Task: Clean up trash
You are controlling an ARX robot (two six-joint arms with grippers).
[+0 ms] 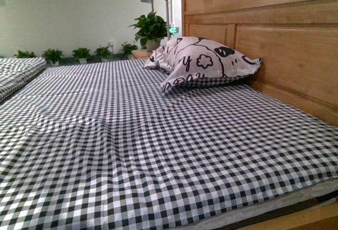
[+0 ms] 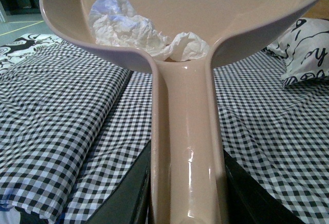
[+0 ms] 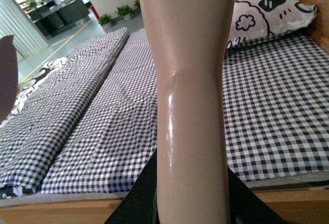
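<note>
In the left wrist view a crumpled white tissue wad (image 2: 134, 31) lies inside the beige dustpan (image 2: 205, 8), against its back wall where the handle joins. My left gripper (image 2: 187, 203) is shut on the dustpan handle (image 2: 185, 131) and holds the pan above the checked bed. In the right wrist view my right gripper (image 3: 193, 203) is shut on the beige brush handle (image 3: 190, 80), which stands up through the frame; the brush head is out of view. Neither gripper shows in the front view.
The bed's black-and-white checked sheet (image 1: 132, 130) fills the front view. A white patterned pillow (image 1: 203, 61) leans on the wooden headboard (image 1: 274, 35). A folded checked quilt (image 3: 61, 116) lies across the foot of the bed. Potted plants (image 1: 150, 27) stand along the far wall.
</note>
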